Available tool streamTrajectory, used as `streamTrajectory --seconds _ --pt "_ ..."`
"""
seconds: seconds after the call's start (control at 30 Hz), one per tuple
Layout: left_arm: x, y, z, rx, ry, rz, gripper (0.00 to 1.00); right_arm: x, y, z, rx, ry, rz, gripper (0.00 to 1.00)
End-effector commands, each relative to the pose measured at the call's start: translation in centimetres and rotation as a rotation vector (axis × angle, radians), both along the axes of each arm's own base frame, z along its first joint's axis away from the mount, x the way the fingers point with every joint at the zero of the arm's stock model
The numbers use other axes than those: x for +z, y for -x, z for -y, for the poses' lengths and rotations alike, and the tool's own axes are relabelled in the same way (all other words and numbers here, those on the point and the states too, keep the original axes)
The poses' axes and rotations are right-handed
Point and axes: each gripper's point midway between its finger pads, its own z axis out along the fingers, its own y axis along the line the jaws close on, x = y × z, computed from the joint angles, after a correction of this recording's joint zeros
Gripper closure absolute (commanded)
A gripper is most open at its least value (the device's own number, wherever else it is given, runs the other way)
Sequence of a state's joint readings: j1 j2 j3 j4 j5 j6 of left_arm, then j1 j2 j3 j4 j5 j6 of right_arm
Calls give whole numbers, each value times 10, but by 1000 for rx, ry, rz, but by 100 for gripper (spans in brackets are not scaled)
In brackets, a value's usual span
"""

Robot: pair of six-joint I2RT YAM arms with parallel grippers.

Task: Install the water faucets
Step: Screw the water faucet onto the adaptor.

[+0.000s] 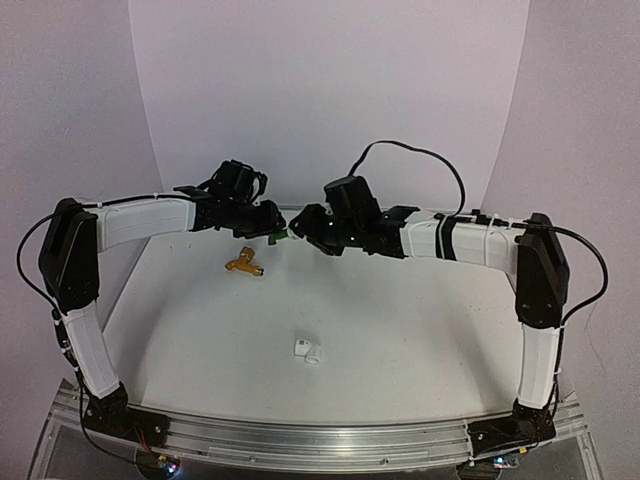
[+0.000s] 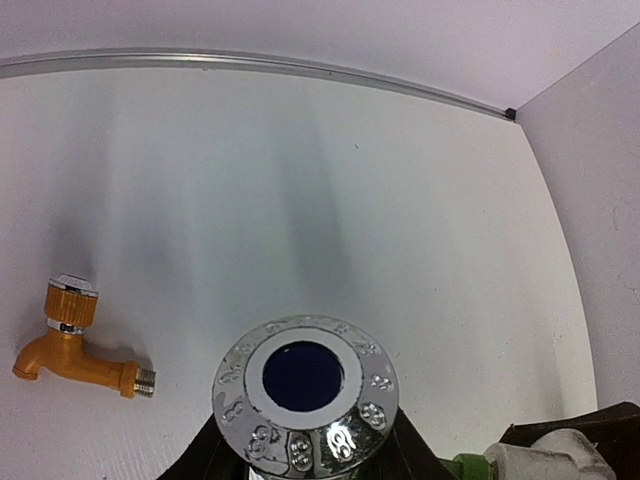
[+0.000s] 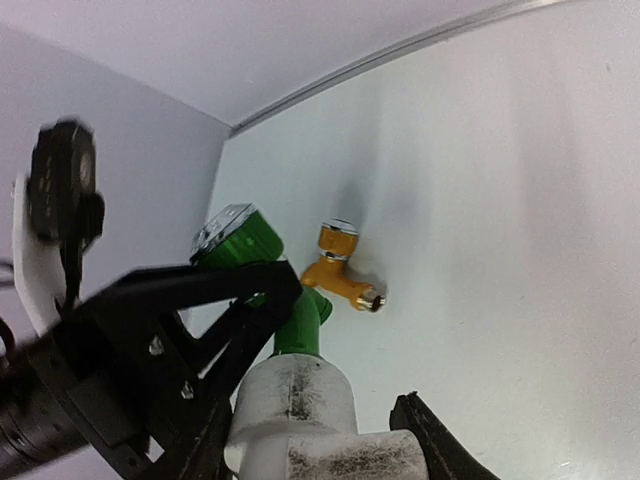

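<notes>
From above, the two arms meet at the far side of the table (image 1: 420, 320). The left gripper (image 1: 268, 222) and the right gripper (image 1: 303, 232) are almost touching. A bit of the green tap (image 1: 281, 237) shows between them. The orange tap (image 1: 245, 264) lies flat on the table, just in front of the left gripper, and nothing holds it. A spare white piece (image 1: 308, 351) lies alone nearer the arms, well apart from both taps.

From the left wrist, the shiny round cap of the green tap fills the bottom of the view. The black fingers (image 2: 215, 455) press on it from both sides, so the left gripper is clamped on the green tap. The orange tap lies to the left. At the bottom right corner a white pipe piece (image 2: 555, 455) sits right by a bit of green.

From the right wrist, the white pipe piece sits between the right gripper's own fingers, and they look closed on it. The green tap's end goes into the top of this piece. I cannot tell how deep.

I think the job in hand is joining the green tap to the white pipe piece. Next, one gripper likely has to turn while the other holds firm and straight. The orange tap is not yet done
</notes>
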State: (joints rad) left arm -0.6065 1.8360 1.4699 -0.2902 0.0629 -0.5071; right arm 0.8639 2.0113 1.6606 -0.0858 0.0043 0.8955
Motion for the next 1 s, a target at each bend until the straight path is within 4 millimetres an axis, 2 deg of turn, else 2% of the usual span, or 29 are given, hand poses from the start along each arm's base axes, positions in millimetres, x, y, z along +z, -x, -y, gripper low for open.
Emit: streamTrajectory --seconds 0.0,0.07,0.17,0.2,0.23,0.27,0.3,0.33,0.53,0.63,0.7,0.77,0.87,0.97 --pt "71 -2 -3 40 94 167 100 55 -19 -2 -130 -460 -165 76" --pt "68 0 -4 42 92 160 100 64 -19 -4 -98 -445 -130 67" --pt "62 3 -6 40 83 151 100 69 -14 4 -52 -351 -27 54" --pt "61 3 -6 37 78 151 100 69 -11 6 -26 -303 19 46" --pt "59 3 -6 35 71 149 100 69 -8 11 -9 -267 51 33" --pt "57 3 -6 30 69 144 100 67 -4 16 7 -221 84 14" --pt "54 4 -6 27 64 136 100 66 -2 22 13 -190 110 4" --pt "51 4 -7 25 57 127 100 64 2 27 26 -153 139 2" --pt "38 4 -11 17 39 83 100 76 21 62 120 132 358 2" --pt "37 6 -10 2 40 78 100 59 19 90 162 465 440 2" --pt "38 6 -9 -3 39 76 100 46 6 119 128 748 386 2" --pt "38 7 -9 -9 39 74 100 41 -2 134 120 926 342 2" --pt "37 6 -7 -15 42 70 100 38 -9 140 156 1070 336 2" --pt "36 7 -4 -29 51 62 100 36 1 129 324 1121 399 2"
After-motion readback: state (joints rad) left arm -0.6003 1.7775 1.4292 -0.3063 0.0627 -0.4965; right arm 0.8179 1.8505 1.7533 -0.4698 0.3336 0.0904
